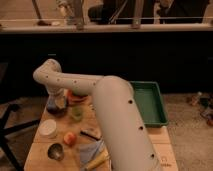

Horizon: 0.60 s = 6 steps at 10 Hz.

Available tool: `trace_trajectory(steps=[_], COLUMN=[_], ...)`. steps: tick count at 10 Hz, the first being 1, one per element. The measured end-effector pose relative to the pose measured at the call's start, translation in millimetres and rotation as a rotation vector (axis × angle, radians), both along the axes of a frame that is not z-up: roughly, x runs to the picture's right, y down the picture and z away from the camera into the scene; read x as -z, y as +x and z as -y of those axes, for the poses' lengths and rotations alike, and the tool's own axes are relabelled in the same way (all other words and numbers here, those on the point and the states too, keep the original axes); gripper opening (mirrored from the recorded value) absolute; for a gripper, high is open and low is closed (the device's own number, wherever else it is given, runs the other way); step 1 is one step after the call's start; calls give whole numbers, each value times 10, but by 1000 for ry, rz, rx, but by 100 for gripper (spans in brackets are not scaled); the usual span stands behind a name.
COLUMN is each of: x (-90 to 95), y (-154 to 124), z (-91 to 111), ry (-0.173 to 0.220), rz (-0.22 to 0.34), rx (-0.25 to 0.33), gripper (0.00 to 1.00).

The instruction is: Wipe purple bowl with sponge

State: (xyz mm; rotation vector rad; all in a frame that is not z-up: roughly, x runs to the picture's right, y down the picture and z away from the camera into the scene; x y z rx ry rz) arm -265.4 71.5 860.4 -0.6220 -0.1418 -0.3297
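Note:
A dark purple bowl sits at the far left corner of the wooden table. My white arm reaches from the lower right across the table and bends down over the bowl. My gripper hangs right at the bowl, mostly hidden by the wrist. A pale yellowish patch at the gripper looks like the sponge, at or just inside the bowl's rim. I cannot tell whether it touches the bowl.
A green tray lies at the right. On the table are a green cup, an orange item, a white bowl, an orange fruit, a metal bowl, a blue cloth. A dark chair stands at the left.

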Motion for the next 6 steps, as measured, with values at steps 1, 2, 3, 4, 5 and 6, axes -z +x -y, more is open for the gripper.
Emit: trace_trajectory(steps=[1, 2, 3, 4, 5, 6], x=[-20, -25, -18, 2, 30, 73], y=[30, 48, 68, 72, 58, 26], z=[-41, -84, -147, -187, -211, -231], ry=[-3, -3, 4, 25, 40, 61], rz=[-11, -19, -31, -48, -57, -64], rx=[21, 43, 83, 125, 154, 193], gripper=[0, 0, 0, 0, 0, 0])
